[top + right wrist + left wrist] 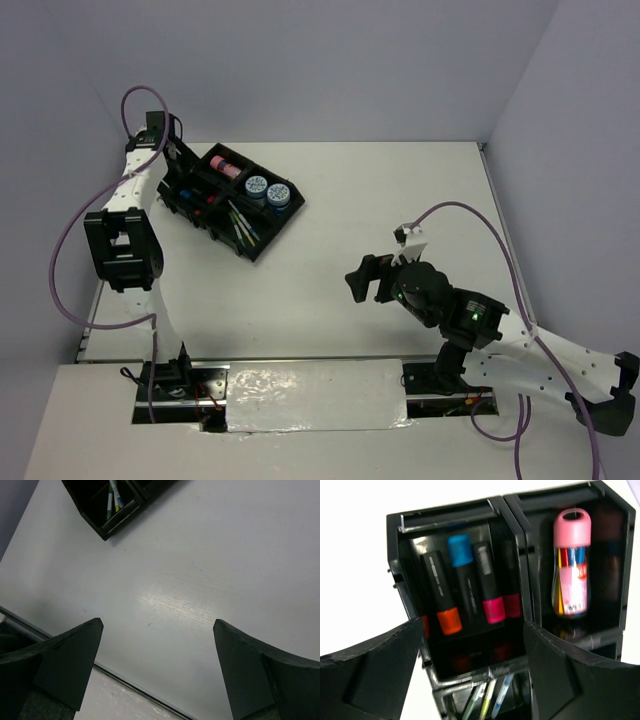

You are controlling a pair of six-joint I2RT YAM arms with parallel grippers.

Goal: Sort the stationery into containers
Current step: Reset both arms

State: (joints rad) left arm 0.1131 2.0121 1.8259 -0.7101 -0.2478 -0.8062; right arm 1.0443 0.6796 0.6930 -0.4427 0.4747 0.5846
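Left gripper [472,625] first: fingers spread wide, nothing between them, hanging right over the tray [283,228] in the far left corner of the tabletop [400,200]. Straight below it is the highlighter compartment, the one nearest the table's left edge. In it lie a blue highlighter [460,550], an orange highlighter [450,620] and a pink highlighter [493,610] side by side. Next door, toward the far edge, the pink-capped tube [572,565] lies alone in its own compartment. The two blue tubs [267,191] sit together in the compartment facing the right edge. The thin pens [240,222] fill the compartment closest to the near edge.

Over to the right gripper [158,624]: fingers also wide apart and empty, poised above bare table around the middle, closer to the near edge and well apart from the tray. Only the pen corner of the tray shows in the right wrist view.
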